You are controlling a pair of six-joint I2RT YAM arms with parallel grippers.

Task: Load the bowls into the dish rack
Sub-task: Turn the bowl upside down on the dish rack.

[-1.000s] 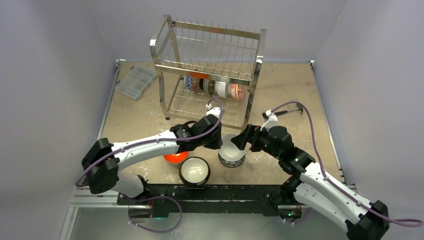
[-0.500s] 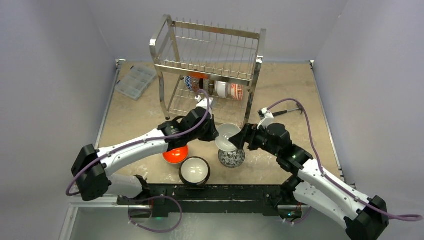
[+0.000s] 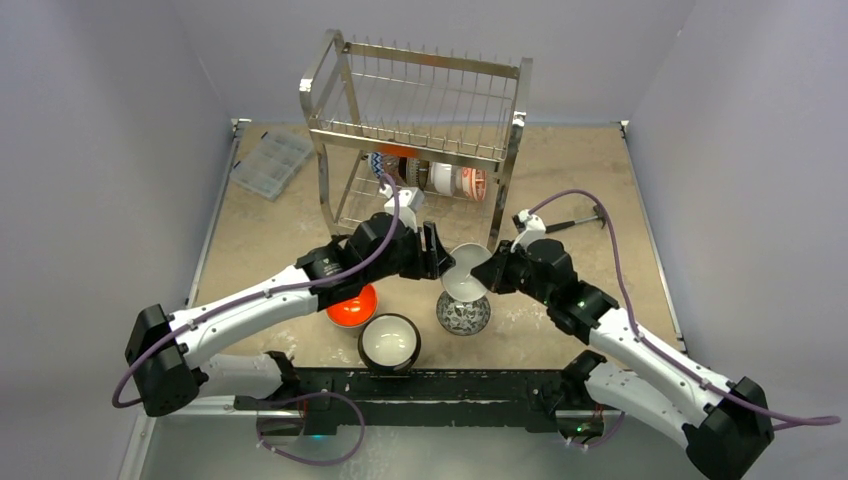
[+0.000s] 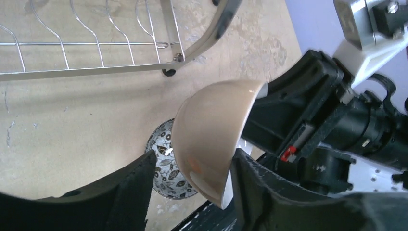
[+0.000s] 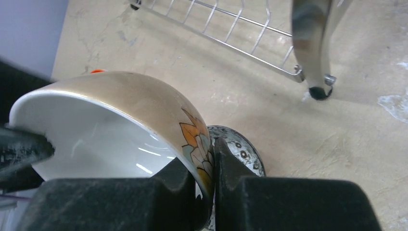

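The tan glazed ceramic bowl [image 3: 466, 266] [image 4: 211, 125] [image 5: 120, 98] hangs in the air above the tabletop [image 3: 280, 240]. It is tilted, with its opening turned up and toward the arm bases, and it is close to the near right leg of the rack. Its outside is smooth and shiny, with a painted flower in orange and pale teal. The inside is plain white.

The right end effector [image 3: 488, 272] [image 5: 208, 166] is clamped on the rim, one finger inside the wall and one outside. The left end effector [image 3: 440, 265] [image 4: 192, 159] has its fingers apart, one at the bowl's open side and one at its round back. A gap shows at one finger; at the other I cannot tell if it touches.

Under the held bowl, on the tabletop, stands a round bowl with dark leaf pattern [image 3: 463, 316] [image 4: 168, 171] [image 5: 240, 147]. It is mostly covered in both wrist views, and I cannot tell whether it is upright or upside down. To its left lies a glossy orange-red bowl [image 3: 352, 308], half hidden by the left arm. Nearer to the arm bases is a dark-rimmed bowl with white inside [image 3: 389, 340].

The tall two-tier steel wire dish rack [image 3: 420, 120] stands far in the middle, shiny, with thin upright prongs. On its lower tier a row of bowls on edge [image 3: 430, 177] shows behind the wires; their number is hard to count. A flat clear plastic compartment box [image 3: 268, 162] lies at the far left. The tabletop is beige and mottled like stone.
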